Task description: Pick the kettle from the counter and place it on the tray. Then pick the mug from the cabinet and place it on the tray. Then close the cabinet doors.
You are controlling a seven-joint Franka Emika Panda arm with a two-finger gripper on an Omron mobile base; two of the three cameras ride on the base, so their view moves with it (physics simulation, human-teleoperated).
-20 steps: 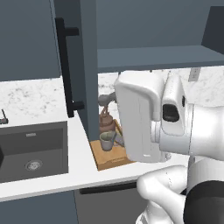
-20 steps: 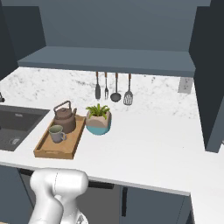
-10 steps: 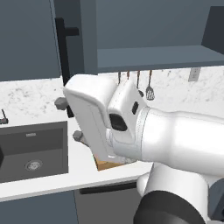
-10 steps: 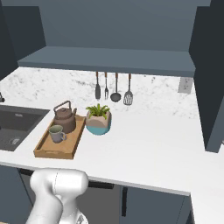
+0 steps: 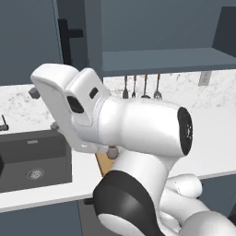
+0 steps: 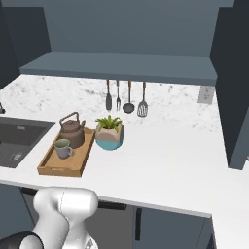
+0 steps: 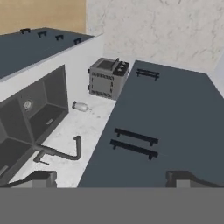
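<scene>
The dark-brown kettle (image 6: 72, 131) and the grey-green mug (image 6: 62, 148) both stand on the wooden tray (image 6: 82, 159) on the marble counter (image 6: 165, 151), left of centre in the right base view. Above them the cabinet (image 6: 116, 68) is open, its right door (image 6: 232, 92) swung out. In the left base view the left door's black bar handle (image 5: 68, 40) shows behind my arm, which covers all but a sliver of the tray (image 5: 103, 164). My gripper (image 7: 111, 179) is open with nothing between its fingertips (image 7: 41, 177), and looks at dark cabinet fronts (image 7: 175, 113) with bar handles.
A teal-and-tan plant pot (image 6: 110, 134) stands right beside the tray. Utensils (image 6: 127, 97) hang on the back wall. The dark sink (image 5: 32, 156) lies left of the tray, with its faucet (image 7: 65, 151). A grey boxy appliance (image 7: 107, 78) stands on the counter beyond the sink.
My arm has swung left across the left base view and now hides the tray there. Kettle, mug and tray have not moved. The gripper stays open.
</scene>
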